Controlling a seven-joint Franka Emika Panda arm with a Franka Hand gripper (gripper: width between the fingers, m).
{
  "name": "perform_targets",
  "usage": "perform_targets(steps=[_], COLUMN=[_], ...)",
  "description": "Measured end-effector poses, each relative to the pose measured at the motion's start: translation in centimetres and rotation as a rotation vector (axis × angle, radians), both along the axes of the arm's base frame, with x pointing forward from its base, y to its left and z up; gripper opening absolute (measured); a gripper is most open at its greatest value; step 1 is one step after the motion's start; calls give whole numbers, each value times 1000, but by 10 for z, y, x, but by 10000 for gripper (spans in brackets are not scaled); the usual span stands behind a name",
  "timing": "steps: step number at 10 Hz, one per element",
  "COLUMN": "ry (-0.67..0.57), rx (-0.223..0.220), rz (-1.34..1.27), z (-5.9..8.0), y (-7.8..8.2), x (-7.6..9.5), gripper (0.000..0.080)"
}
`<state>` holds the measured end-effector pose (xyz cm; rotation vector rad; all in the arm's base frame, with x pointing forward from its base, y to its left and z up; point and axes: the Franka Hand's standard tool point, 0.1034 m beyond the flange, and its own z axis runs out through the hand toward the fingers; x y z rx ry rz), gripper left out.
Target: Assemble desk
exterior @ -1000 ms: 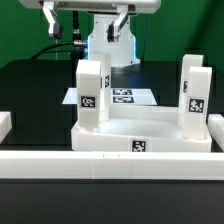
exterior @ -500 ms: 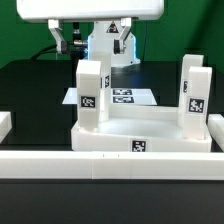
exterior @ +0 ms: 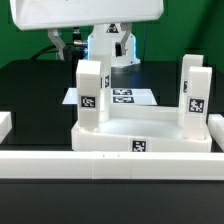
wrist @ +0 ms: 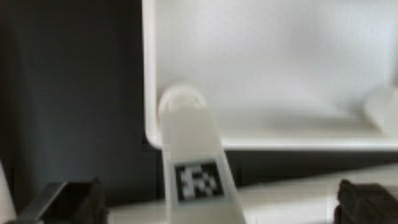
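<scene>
The tabletop [exterior: 140, 137] lies in front of the marker board [exterior: 122, 97] with four legs [exterior: 92, 94] standing upright in its corners, and above one leg [wrist: 199, 150] the gripper [wrist: 217, 202] hangs with its fingers [wrist: 68, 200] spread wide, holding nothing.

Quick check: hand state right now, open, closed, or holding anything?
Hand: open, holding nothing; its two fingertips stand wide apart on either side of an upright desk leg, not touching it.
</scene>
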<state>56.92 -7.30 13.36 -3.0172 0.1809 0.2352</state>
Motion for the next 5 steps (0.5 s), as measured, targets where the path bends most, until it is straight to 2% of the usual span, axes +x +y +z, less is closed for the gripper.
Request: perform_targets(steps=[1,2,4,5], ry=[38,17,19,22], rx=[9,0,1,-17], rz=[3,3,2,18], z=[1,0,-1,-3], y=[-4,-4,-5,-8], x=[9,13,12,13], gripper=[648,648,648,648])
